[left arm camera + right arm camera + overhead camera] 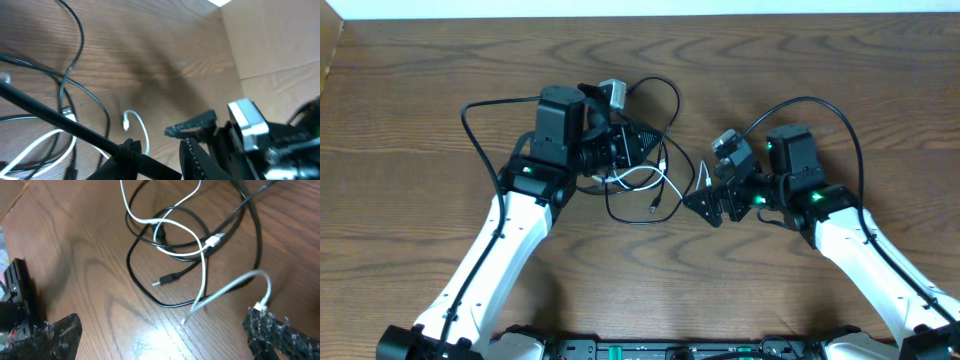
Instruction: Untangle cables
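Note:
The black cable [129,260] and the white cable [202,265] lie looped over each other on the wooden table, between the two arms. A loose black plug end [165,280] points toward me inside the tangle. My left gripper [160,147] hovers over the tangle's left side, jaws slightly apart. A black cable strand [60,117] runs across its left finger [132,150]. My right gripper [160,322] stands wide open low over bare wood. A raised white cable end with a metal plug [261,306] touches its right finger [272,330]. Overhead, the black loop [677,100] arcs behind the left gripper [655,150].
A cardboard wall [270,40] stands beyond the table's left edge. The right arm's wrist camera [247,122] is close in front of the left gripper. Each arm's own thick black cable [470,130] arcs over the table [420,60].

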